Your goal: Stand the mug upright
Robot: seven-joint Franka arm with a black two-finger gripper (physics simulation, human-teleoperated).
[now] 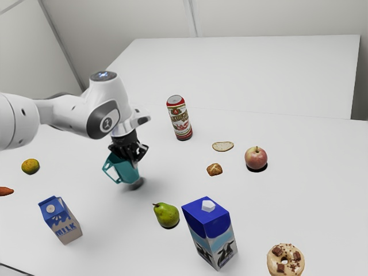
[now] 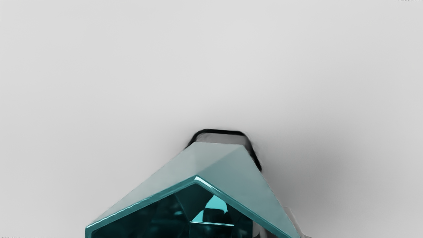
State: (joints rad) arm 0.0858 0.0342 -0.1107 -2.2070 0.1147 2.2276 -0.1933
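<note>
The teal, faceted mug with an angular handle [image 1: 127, 171] is tilted beneath the black two-finger gripper [image 1: 133, 157], its mouth up by the gripper and its base down toward the white surface [image 1: 190, 192]. Its base leans to the exterior view's right, while the handle [image 1: 111, 170] sticks out to the exterior view's left. The wrist view looks into the mouth past the angular rim [image 2: 142, 205], with the walls narrowing away toward the base

I judge the gripper to be clenched on the mug near its rim — the lean would hardly hold without a grip — though the contact itself is partly hidden. A dark patch [image 1: 136, 184] lies just under the base, likely shadow, and I cannot tell whether the base touches the surface

The step in hand looks like righting the held mug: the mouth is already more up than sideways, but the mug is not yet plumb. What the next move calls for is turning the hand until the base is level, then easing it down flat before letting go — released at this tilt, it could rock or topple. The green pear [image 1: 167, 214] and the small blue-and-beige milk carton [image 1: 60, 221] sit well apart, leaving room to set it down
</note>
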